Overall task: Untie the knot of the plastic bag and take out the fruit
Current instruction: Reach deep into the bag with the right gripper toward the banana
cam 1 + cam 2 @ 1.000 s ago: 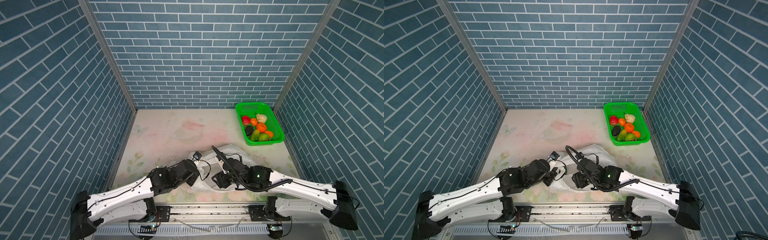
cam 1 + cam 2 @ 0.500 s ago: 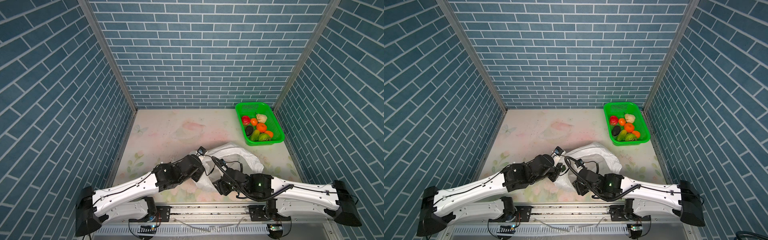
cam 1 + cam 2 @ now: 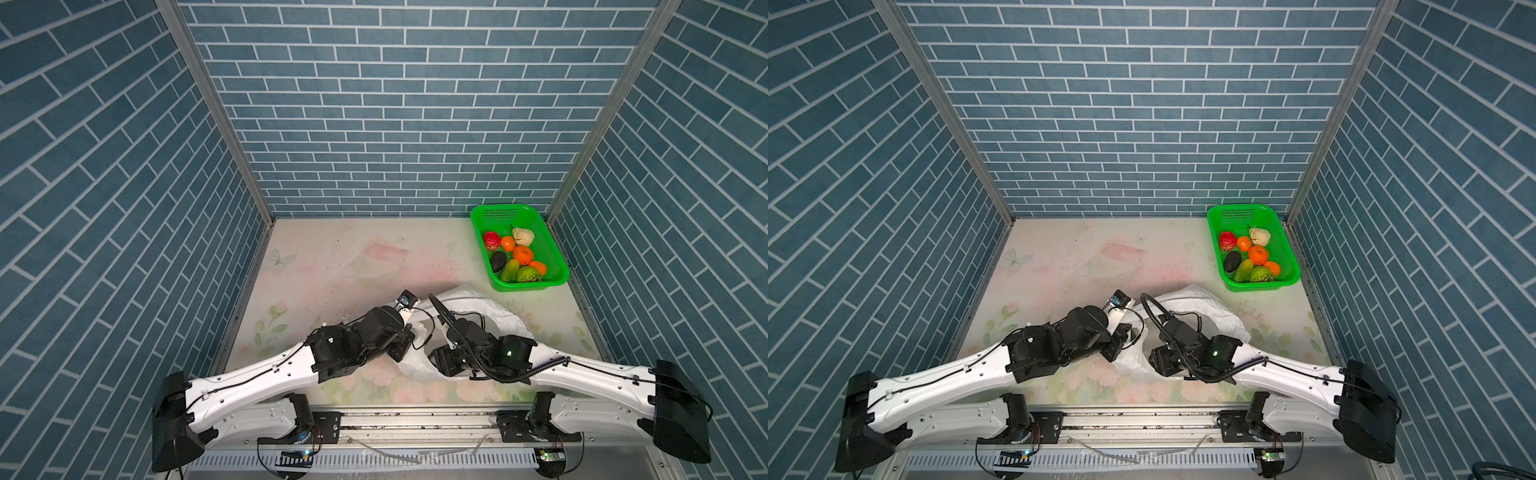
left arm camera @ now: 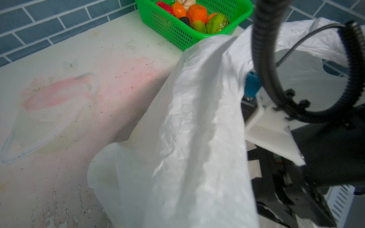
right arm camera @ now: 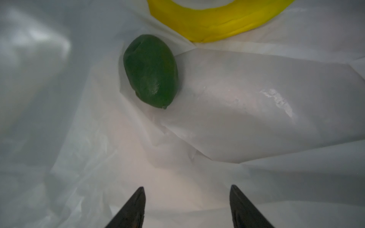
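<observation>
The white plastic bag (image 3: 478, 301) (image 3: 1187, 299) lies at the front middle of the table with its mouth held up. My left gripper (image 3: 409, 330) (image 3: 1126, 332) is shut on the bag's near-left edge. In the left wrist view the plastic bag (image 4: 197, 138) drapes over the jaws and hides them. My right gripper (image 5: 186, 190) is open inside the bag, with nothing between its fingers. Ahead of it on the bag's floor lie a dark green fruit (image 5: 151, 71) and a yellow banana (image 5: 217, 25). The knot does not show in any view.
A green basket (image 3: 557, 274) (image 3: 1289, 270) stands at the back right against the wall, holding several fruits (image 3: 523, 254). It also shows in the left wrist view as the green basket (image 4: 177, 33). My right arm (image 4: 316, 158) is close beside the held bag edge.
My left gripper has pulled the bag's edge up and toward the back. The right gripper has dipped lower into the bag's mouth.
</observation>
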